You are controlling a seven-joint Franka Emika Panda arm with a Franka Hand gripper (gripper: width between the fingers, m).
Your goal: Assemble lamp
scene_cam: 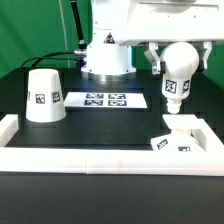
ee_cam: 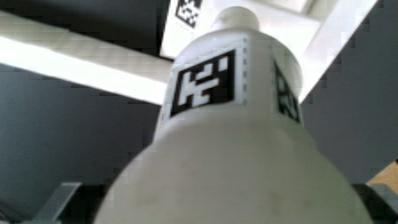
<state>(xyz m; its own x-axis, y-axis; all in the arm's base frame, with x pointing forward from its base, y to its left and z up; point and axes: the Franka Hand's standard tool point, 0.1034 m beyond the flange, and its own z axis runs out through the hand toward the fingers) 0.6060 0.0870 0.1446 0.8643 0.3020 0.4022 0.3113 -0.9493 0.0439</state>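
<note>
Shade (scene_cam: 43, 96) on bench (scene_cam: 100, 132), exterior view's left. Marker board (scene_cam: 105, 99) just beside it, centre. Bulb (scene_cam: 178, 72) aloft over base (scene_cam: 177, 136), right corner.

Black desk (scene_cam: 95, 128) carries shade (scene_cam: 44, 95), flat marker board (scene_cam: 105, 100), base (scene_cam: 173, 142) and white edge rail (scene_cam: 100, 160).

No text is legible; black-and-white square tags (ee_cam: 208, 87) mark the white cone shade (scene_cam: 44, 97), round bulb (scene_cam: 180, 62), blocky base (scene_cam: 180, 130) and marker board (scene_cam: 105, 100).

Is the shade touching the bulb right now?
Apart. The exterior view shows the shade on the table at its left and the bulb in the hand at its right, with a wide gap between.
</note>
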